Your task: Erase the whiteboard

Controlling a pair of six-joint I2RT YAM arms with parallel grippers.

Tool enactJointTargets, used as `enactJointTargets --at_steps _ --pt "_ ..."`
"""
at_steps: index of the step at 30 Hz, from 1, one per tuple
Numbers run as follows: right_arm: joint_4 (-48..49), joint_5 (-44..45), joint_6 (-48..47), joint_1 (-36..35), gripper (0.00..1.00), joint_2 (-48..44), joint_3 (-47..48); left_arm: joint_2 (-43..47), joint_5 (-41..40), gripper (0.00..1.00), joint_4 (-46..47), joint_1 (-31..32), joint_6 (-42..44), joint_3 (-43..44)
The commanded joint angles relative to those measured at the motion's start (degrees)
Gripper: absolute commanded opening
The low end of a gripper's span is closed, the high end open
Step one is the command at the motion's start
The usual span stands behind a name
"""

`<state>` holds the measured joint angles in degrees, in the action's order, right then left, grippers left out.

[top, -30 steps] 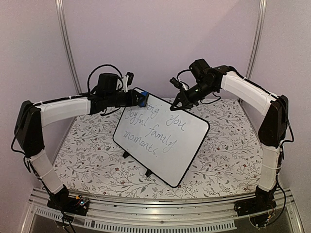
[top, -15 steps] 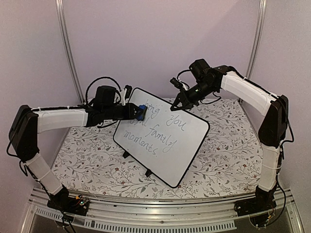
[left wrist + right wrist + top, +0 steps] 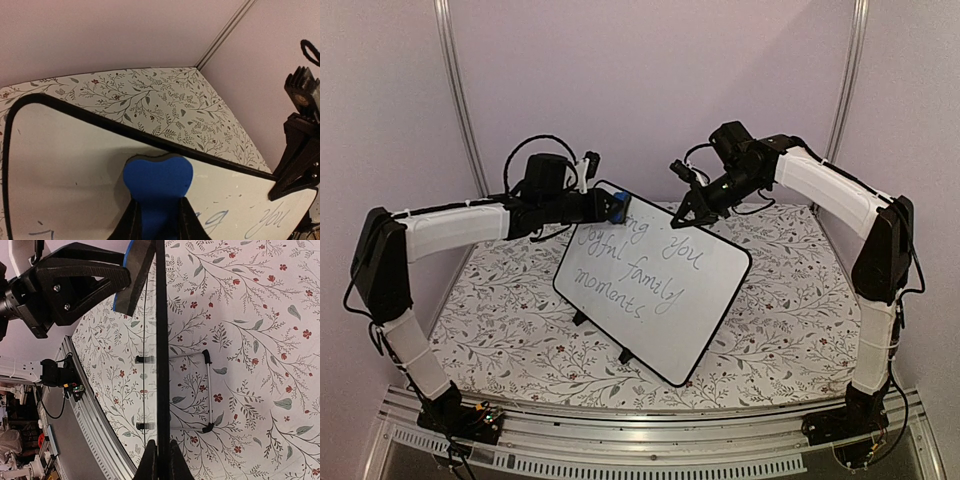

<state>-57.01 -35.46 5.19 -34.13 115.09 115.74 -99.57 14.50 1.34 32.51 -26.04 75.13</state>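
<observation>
The whiteboard stands tilted on small black feet, with grey handwriting across it; its top left part is wiped blank. It also shows in the left wrist view. My left gripper is shut on a blue eraser and presses it against the board near its top left edge. My right gripper is shut on the board's black frame at the top edge, holding it upright.
The table has a floral cloth. The board's wire stand shows behind it in the right wrist view. A metal rail runs along the near edge. Purple walls close in behind.
My left gripper moved the eraser down the board's left part and then back up to the top left edge. The right arm and the board have not moved.
</observation>
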Motion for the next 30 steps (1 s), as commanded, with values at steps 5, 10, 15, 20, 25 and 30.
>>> enactJointTargets --at_steps 5,10,15,20,25,30 --pt "0.08 1.02 -4.31 -1.82 0.00 -2.55 0.18 2.60 -0.55 0.00 0.11 0.67 -1.69 -12.87" --pt "0.03 1.10 -4.22 -1.82 0.00 -2.46 0.06 4.38 1.02 0.00 3.87 0.71 -3.78 -20.09" --pt "-0.02 1.12 -4.21 -1.82 0.00 -2.68 0.01 4.58 1.44 0.00 4.66 0.81 -4.10 -21.25" --pt "0.03 0.92 -4.22 -1.90 0.00 -2.61 0.01 2.96 1.42 0.00 2.45 0.83 -3.12 -14.01" --pt "0.02 0.93 -4.22 -1.91 0.00 -2.34 0.01 -1.59 0.05 0.00 -1.13 0.80 -1.69 -5.21" --pt "0.00 0.92 -4.27 -1.91 0.00 -2.07 0.01 -4.13 -0.94 0.00 -5.03 0.84 -2.34 -0.78"
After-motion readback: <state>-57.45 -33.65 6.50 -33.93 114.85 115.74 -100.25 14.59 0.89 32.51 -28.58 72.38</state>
